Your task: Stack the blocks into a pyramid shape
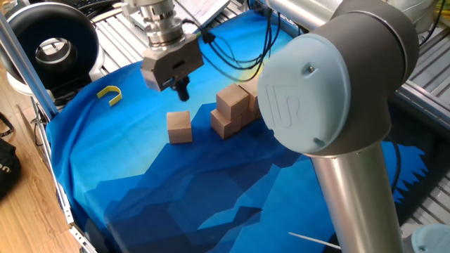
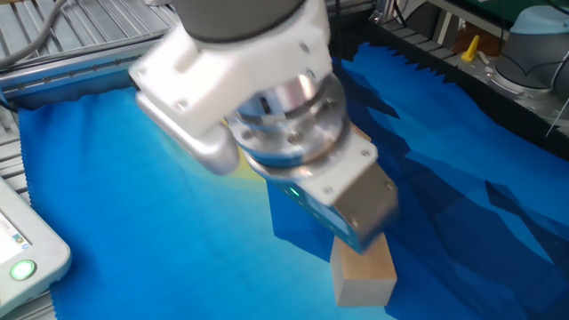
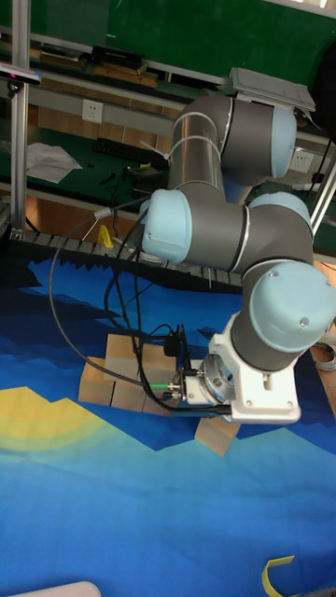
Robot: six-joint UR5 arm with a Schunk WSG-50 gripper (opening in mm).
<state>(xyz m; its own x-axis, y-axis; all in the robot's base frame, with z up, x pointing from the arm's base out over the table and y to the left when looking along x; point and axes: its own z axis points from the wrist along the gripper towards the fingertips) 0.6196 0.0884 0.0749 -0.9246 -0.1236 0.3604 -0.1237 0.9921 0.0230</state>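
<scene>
One block (image 1: 179,127) sits alone; the hand (image 1: 183,91) hovers above, fingers seemingly pressed together, empty.

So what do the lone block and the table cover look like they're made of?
The lone block looks like bare, unfinished wood: pale tan, matte, sharp-edged faces. The table cover seems to be printed fabric or a soft mat: blue with angular shading and a jagged cut edge; which one is hard to tell.

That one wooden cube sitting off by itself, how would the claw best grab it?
From straight above, I'd say: the lone block sits flat on the blue cloth with open space all round, apart from the stack. Its two opposite upright faces suit the gripper, which hangs just above it.
</scene>
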